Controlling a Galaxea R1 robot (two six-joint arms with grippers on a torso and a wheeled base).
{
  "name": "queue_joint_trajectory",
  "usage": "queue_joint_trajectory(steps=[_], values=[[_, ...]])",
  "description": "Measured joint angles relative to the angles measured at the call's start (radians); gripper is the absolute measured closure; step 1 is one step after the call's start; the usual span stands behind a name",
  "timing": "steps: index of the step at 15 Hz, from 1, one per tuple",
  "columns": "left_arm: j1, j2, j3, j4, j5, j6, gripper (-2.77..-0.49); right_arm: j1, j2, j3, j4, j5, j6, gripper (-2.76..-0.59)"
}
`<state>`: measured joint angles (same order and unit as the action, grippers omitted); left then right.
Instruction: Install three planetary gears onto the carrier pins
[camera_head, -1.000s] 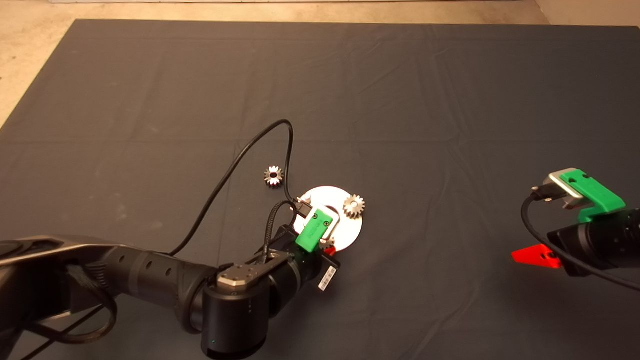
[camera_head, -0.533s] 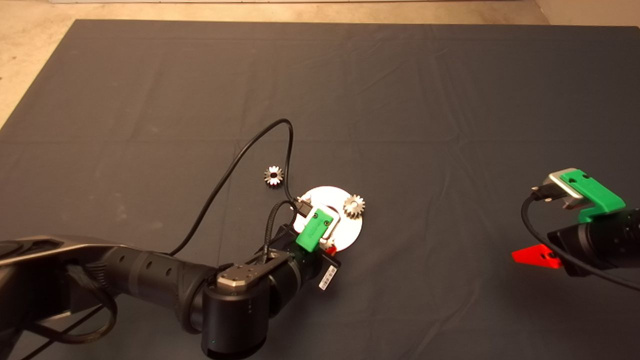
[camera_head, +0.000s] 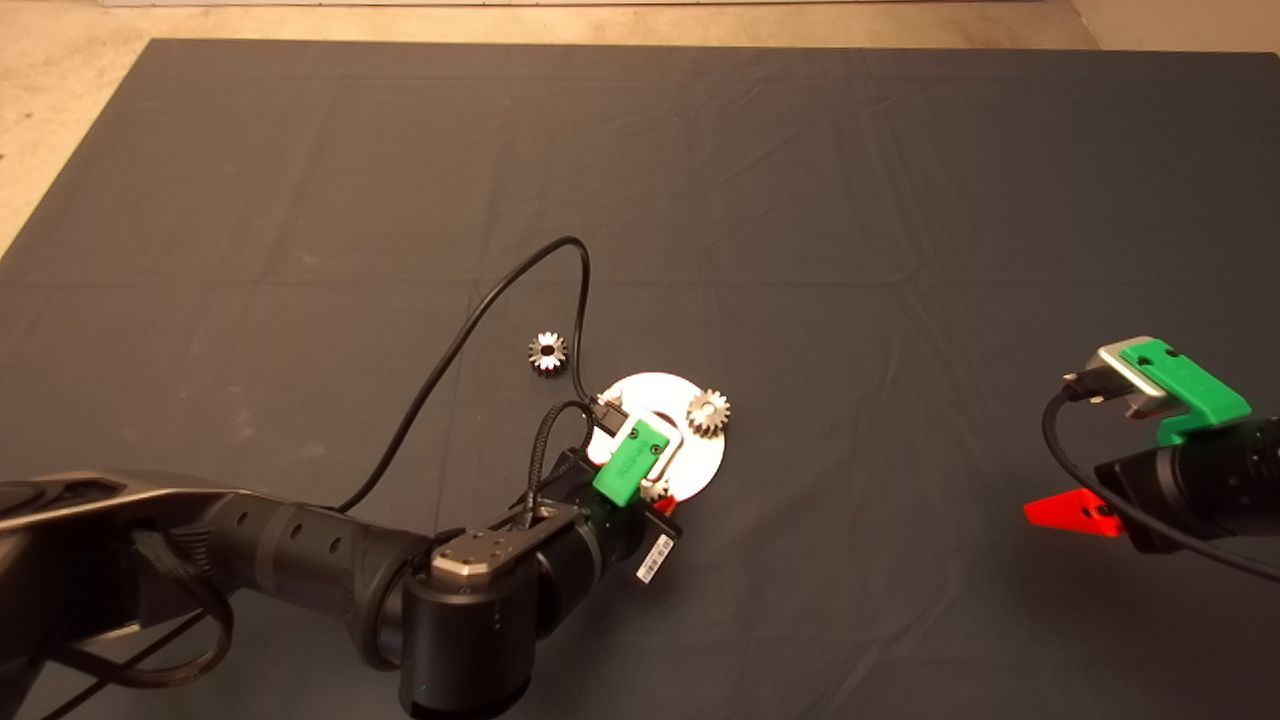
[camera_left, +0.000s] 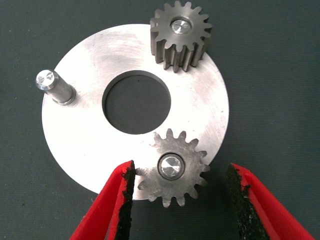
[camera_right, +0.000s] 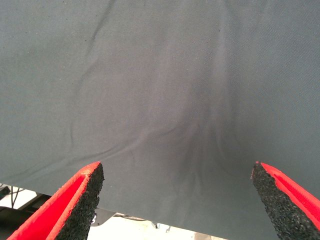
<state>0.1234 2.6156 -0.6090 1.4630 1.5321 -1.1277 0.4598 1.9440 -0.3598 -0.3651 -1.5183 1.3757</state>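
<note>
My left gripper (camera_left: 179, 186) hangs over the near edge of the flat silver round carrier disc (camera_left: 90, 150), fingers now parted wider than a moment ago, straddling but clear of the small silvery toothed gear (camera_left: 172, 167) seated on its pin. I judge that gear released and installed. A second grey gear (camera_left: 180, 35) sits on the far pin; the third short silver pin (camera_left: 52, 86) stands bare. The last spur gear (camera_head: 547, 351) lies on the dark mat (camera_head: 900, 200), just beyond the disc. My right gripper (camera_right: 175, 200) waits wide open, well apart.
</note>
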Motion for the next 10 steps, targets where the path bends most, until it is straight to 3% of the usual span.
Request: queue_joint_trajectory(steps=[2, 6, 10], values=[[-0.015, -0.007, 0.014, -0.008, -0.002, 0.001, -1.2, 0.0, 0.0, 0.0, 0.0, 0.0, -0.002, -2.2], [-0.092, -0.048, 0.02, -0.087, -0.005, 0.004, -1.33, 0.0, -0.002, 0.0, 0.0, 0.0, -0.003, -2.2], [-0.123, -0.129, -0.013, -0.113, -0.005, 0.023, -1.5, 0.0, -0.002, 0.0, 0.0, 0.0, -0.014, -2.2]])
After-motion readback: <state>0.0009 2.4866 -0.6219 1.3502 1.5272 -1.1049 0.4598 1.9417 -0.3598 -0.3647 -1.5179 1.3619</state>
